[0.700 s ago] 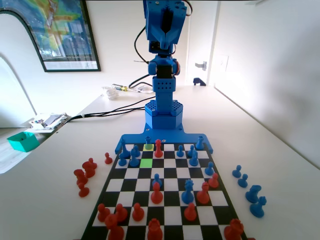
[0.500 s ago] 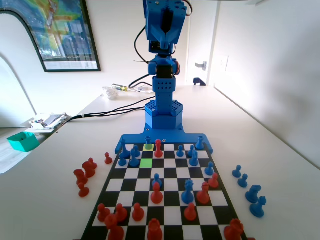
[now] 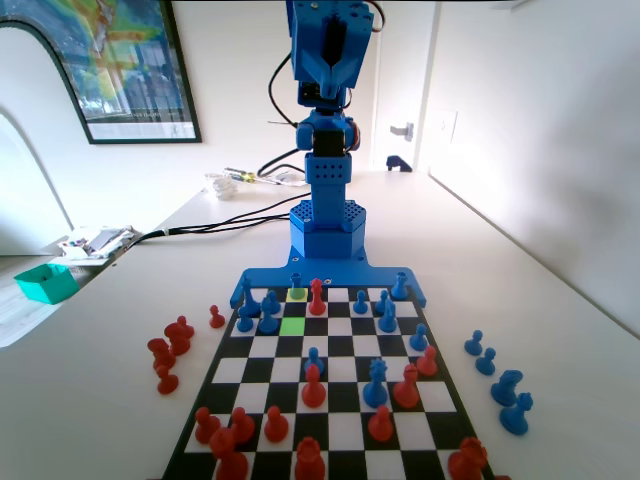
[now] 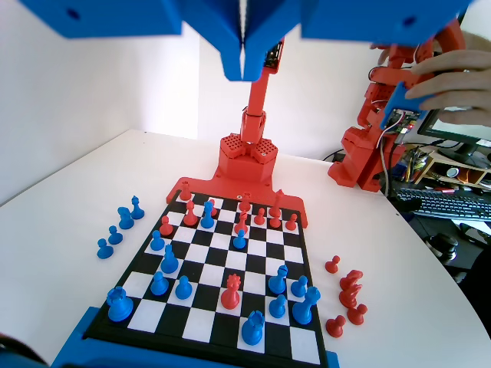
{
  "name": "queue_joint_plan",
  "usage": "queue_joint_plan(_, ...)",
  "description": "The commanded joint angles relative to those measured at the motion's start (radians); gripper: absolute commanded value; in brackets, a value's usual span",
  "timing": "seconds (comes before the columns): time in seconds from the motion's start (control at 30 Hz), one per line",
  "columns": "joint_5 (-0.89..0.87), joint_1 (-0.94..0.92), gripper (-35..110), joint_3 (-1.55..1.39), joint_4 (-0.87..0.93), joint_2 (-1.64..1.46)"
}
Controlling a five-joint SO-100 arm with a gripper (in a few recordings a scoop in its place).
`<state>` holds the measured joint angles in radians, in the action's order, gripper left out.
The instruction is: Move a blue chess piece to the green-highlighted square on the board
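Nothing has moved over the last moments: the gripper (image 4: 242, 65) stays raised, jaws closed on nothing, while the blue chess piece (image 3: 296, 283) waits just beyond the empty green-highlighted square (image 3: 292, 325), so the move hasn't begun.

Below the jaws in the wrist view, a keyboard (image 4: 449, 204) lies far right. In the fixed view, left of the jaws, hangs a poster (image 3: 110, 65); lower left sit a teal box (image 3: 46, 282) and cables (image 3: 215, 222).
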<state>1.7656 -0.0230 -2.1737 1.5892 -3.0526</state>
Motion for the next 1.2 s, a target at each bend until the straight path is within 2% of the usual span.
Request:
queue_joint_plan(0.0, 0.002, 0.003, 5, -0.008, -0.017, -0.003)
queue_joint_plan(0.3, 0.002, 0.003, 8, -0.008, -0.017, -0.003)
queue_joint_plan(0.5, 0.021, 0.018, 1, -0.006, -0.018, 0.003)
queue_joint_plan(0.6, 0.190, 0.037, 1, 0.015, -0.015, 0.043)
queue_joint_plan(0.83, 0.325, 0.077, 1, 0.107, -0.091, 0.179)
queue_joint_plan(1.17, 0.721, 0.094, 1, 0.215, 0.025, 0.476)
